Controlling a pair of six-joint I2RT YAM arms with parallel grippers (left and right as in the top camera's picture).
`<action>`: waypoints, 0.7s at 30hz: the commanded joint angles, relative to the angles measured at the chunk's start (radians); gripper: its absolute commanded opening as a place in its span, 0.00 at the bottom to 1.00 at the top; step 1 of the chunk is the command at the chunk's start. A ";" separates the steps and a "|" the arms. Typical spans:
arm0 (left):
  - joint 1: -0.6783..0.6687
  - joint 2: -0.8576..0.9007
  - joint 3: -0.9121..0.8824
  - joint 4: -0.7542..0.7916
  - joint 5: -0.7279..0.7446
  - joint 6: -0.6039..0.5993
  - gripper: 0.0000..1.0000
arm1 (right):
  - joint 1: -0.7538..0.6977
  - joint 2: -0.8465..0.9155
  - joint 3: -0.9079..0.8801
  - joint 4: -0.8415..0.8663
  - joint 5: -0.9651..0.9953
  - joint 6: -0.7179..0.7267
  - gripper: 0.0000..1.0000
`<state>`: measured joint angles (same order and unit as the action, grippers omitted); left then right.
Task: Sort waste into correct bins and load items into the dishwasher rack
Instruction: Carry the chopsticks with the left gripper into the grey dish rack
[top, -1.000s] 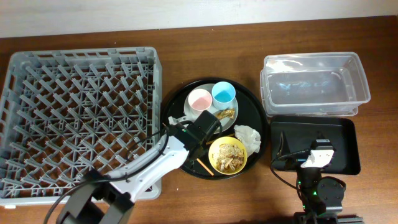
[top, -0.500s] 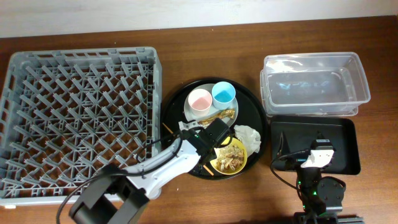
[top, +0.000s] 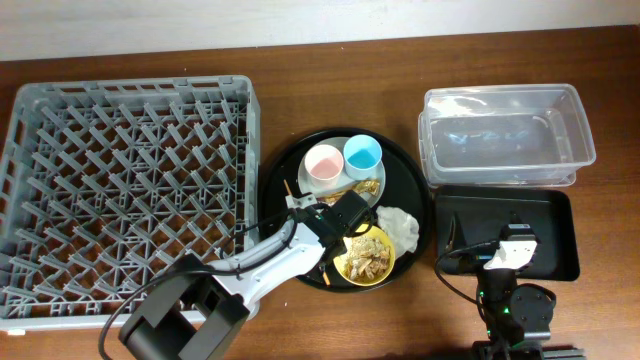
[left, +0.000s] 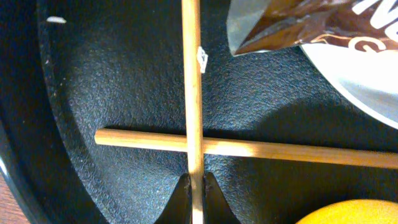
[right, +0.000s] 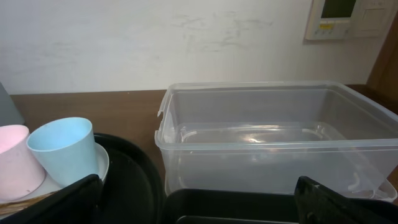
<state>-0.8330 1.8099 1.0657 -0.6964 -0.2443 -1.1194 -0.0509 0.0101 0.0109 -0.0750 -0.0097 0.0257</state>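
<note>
Okay, left gripper (left: 196, 194) clamped on one chopstick (left: 191, 81) crossing the other on the round tray (left: 112, 81), presumably bound left for the rack (top: 130, 88); right gripper (right: 199, 202) jaws apart, idle.

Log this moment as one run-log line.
left gripper: shut on chopstick | second chopstick: crosswise beneath, on round black tray | right gripper: open, empty, above shallow black tray
</note>
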 joint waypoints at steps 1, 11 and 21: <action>0.000 -0.006 -0.002 -0.032 0.010 0.006 0.01 | -0.005 -0.006 -0.005 -0.004 -0.005 0.000 0.99; 0.108 -0.424 0.190 -0.224 -0.142 0.485 0.01 | -0.005 -0.006 -0.005 -0.004 -0.005 0.000 0.99; 0.450 -0.322 0.182 -0.300 -0.137 0.857 0.00 | -0.005 -0.006 -0.005 -0.004 -0.005 0.000 0.99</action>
<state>-0.4137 1.4242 1.2491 -0.9951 -0.3794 -0.3359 -0.0509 0.0101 0.0109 -0.0750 -0.0097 0.0257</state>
